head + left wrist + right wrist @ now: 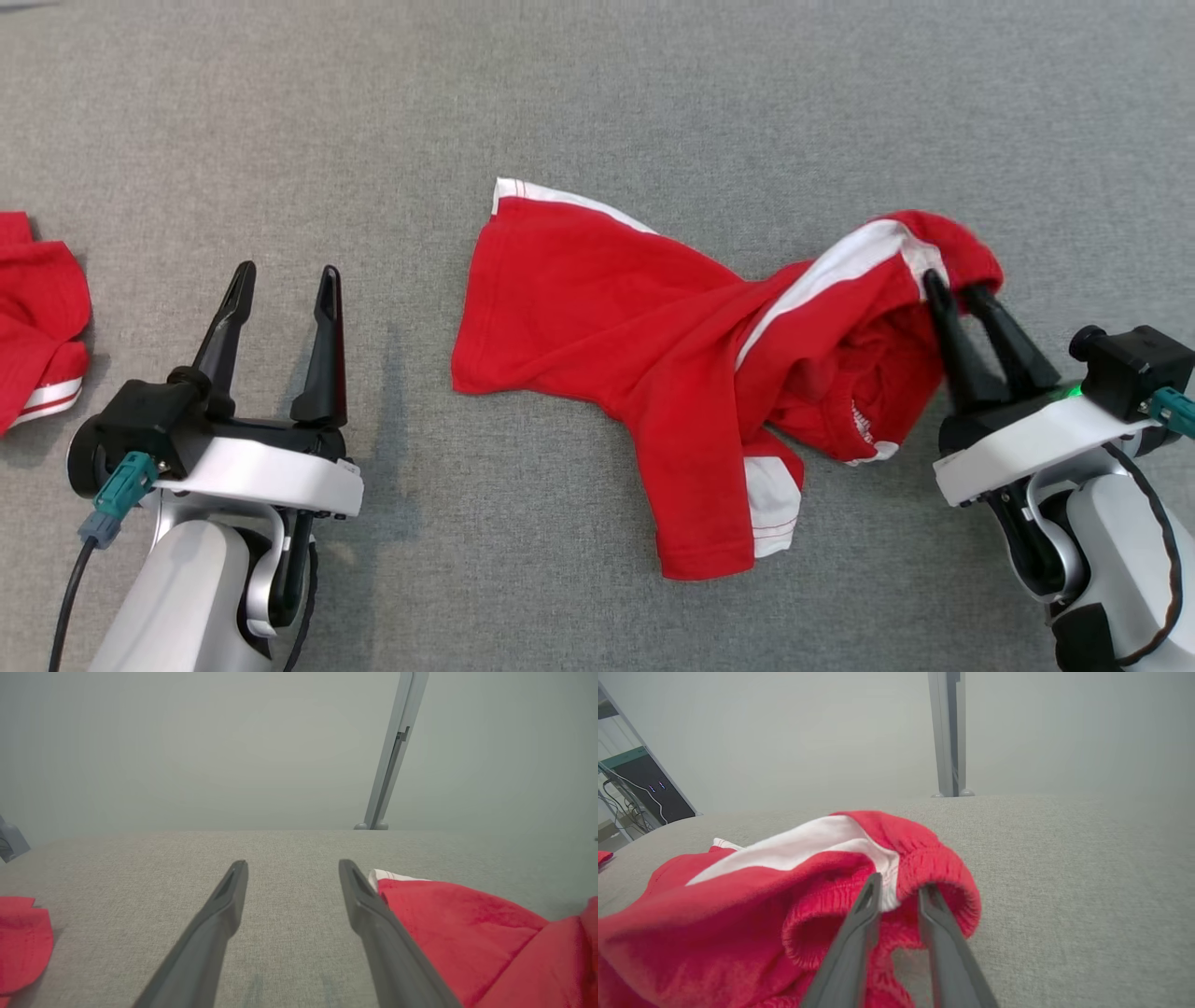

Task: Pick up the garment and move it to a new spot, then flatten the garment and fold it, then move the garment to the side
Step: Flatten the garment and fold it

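Nearest, left gripper (287, 273) hovers over the grey fabric table (653, 84), jaws wide open, nothing between them. Right gripper (954, 287) at lower right, jaws half open and opening, letting go of the elastic waistband of the red shorts (597, 317), which bunches up around the fingertips (873, 886). Shorts lie crumpled mid-table, white side stripe up, one leg spread flat toward the left. Second red garment (37, 317) at the left edge, well apart. Grey post (392, 765) beyond the far table edge.

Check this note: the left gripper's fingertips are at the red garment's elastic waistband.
Wrong arm. The right gripper has its fingertips at the elastic waistband of the red garment, as the head view shows. The left gripper is open, apart from it.
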You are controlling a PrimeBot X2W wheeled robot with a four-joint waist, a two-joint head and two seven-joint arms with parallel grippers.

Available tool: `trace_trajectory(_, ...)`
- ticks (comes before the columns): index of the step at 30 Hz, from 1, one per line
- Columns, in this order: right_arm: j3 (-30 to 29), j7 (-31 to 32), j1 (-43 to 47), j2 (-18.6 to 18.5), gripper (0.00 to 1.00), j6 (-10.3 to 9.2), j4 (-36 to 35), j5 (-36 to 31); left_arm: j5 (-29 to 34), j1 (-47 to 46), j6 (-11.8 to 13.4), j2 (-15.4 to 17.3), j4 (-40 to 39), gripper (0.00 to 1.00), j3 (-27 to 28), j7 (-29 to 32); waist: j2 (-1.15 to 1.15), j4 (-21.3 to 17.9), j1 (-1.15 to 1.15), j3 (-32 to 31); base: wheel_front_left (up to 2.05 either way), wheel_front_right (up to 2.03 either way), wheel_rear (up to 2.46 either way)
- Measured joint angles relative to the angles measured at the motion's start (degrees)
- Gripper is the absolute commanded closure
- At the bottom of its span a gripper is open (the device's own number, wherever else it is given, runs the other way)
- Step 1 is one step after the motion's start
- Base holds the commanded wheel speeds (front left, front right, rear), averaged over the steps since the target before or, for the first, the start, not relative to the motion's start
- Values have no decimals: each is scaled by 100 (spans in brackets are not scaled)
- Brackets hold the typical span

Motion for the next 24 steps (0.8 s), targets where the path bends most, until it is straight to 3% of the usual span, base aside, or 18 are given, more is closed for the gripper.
trace_trajectory(16,-516,-127,820,293,0,1,-912,-449,10,474,41,-26,82,0,9,-23,0,-135,0,-759,0,0,0)
trace_trajectory(24,-818,114,1293,446,0,1,-1365,-750,93,804,142,-19,23,0,-130,5,0,-187,0,-1147,0,0,0)
